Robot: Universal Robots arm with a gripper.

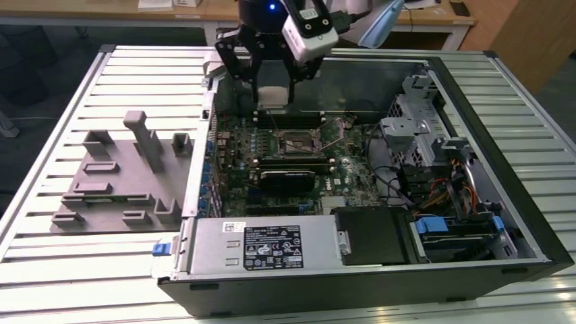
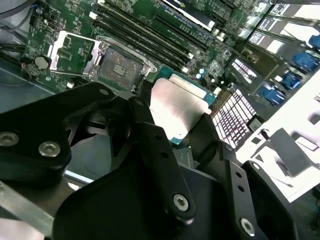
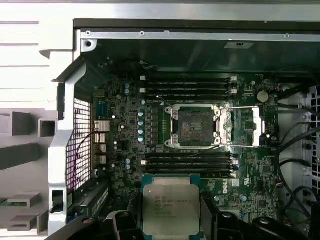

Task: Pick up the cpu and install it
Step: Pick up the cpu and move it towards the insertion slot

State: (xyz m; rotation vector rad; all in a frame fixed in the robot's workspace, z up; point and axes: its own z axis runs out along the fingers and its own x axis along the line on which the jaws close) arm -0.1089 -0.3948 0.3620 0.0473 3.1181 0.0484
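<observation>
Clamping the cpu [image 3: 171, 205] by two opposite edges in the end effector [image 3: 170, 224], silvery plate facing the first wrist view. Hovering over the motherboard [image 3: 260, 170], short of the open, empty socket [image 3: 193, 126] lying below and ahead of the end effector.

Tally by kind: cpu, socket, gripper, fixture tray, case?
cpu: 1, held in the gripper
socket: 1, open and bare
gripper: 1
tray: 1
case: 1
Total: 5
</observation>
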